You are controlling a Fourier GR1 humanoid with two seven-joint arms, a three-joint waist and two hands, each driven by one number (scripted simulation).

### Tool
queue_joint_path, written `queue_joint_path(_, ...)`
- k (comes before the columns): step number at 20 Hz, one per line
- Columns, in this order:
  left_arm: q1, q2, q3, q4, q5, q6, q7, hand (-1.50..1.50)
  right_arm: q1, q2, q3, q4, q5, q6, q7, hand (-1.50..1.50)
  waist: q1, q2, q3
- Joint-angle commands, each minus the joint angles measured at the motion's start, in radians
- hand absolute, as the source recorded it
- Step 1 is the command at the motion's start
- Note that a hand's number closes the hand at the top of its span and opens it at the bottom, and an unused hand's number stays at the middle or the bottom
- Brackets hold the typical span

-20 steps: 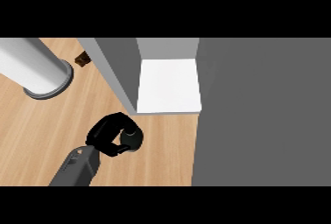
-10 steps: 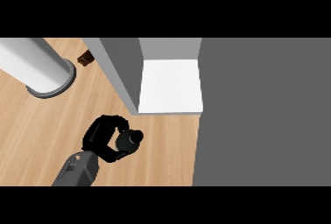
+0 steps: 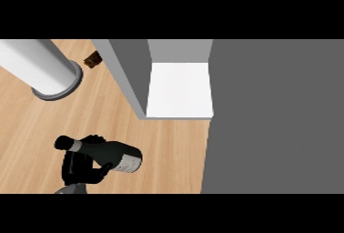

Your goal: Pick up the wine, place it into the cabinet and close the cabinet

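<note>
Low at seven o'clock, your left hand (image 3: 79, 172) curls round the wine (image 3: 107, 154). Your open cabinet (image 3: 180, 91) sits at twelve o'clock.

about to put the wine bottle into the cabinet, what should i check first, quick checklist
1. Grip on the bottle: ok. The left hand is curled round the wine bottle.
2. The cabinet open: ok. Its white shelf shows.
3. Bottle upright: not ok. It is tilted, with its neck toward the view's left, away from the cabinet.
4. Bottle lifted off the counter: cannot tell from this steep view.
5. Way to the shelf: ok. Only bare counter shows between bottle and shelf, and the white cylinder stands off to the left.
6. State of the right hand: cannot tell, as it is not in view.
</note>
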State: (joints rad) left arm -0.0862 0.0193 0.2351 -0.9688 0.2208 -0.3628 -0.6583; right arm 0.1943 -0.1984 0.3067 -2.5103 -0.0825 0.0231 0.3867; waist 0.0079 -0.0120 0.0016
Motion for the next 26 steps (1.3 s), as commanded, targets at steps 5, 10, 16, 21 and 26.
queue_joint_path(5,0.134,-0.019,-0.257,-0.367,0.132,0.207,0.157,1.50,0.054,-0.017,-0.021,-0.201,-0.085,0.011,0.073,-1.50,-0.008,0.001,0.000)
queue_joint_path(10,0.108,-0.019,-0.433,-0.507,0.127,0.445,0.234,1.50,0.062,-0.018,-0.015,-0.228,-0.100,0.012,0.099,-1.50,-0.023,0.002,0.000)
queue_joint_path(16,-0.018,-0.019,-0.545,-0.670,0.096,0.658,0.447,1.50,0.058,0.000,-0.039,-0.187,-0.114,0.028,0.057,-1.50,-0.026,0.006,0.000)
queue_joint_path(21,-0.120,-0.019,-0.620,-0.659,0.128,0.846,0.524,1.50,0.077,-0.002,-0.039,-0.198,-0.107,0.040,0.062,-1.50,-0.028,0.008,-0.001)
queue_joint_path(26,-0.245,-0.019,-0.669,-0.592,0.140,0.992,0.556,1.50,0.057,0.021,-0.018,-0.209,-0.089,0.033,0.093,-1.50,-0.034,0.007,-0.001)
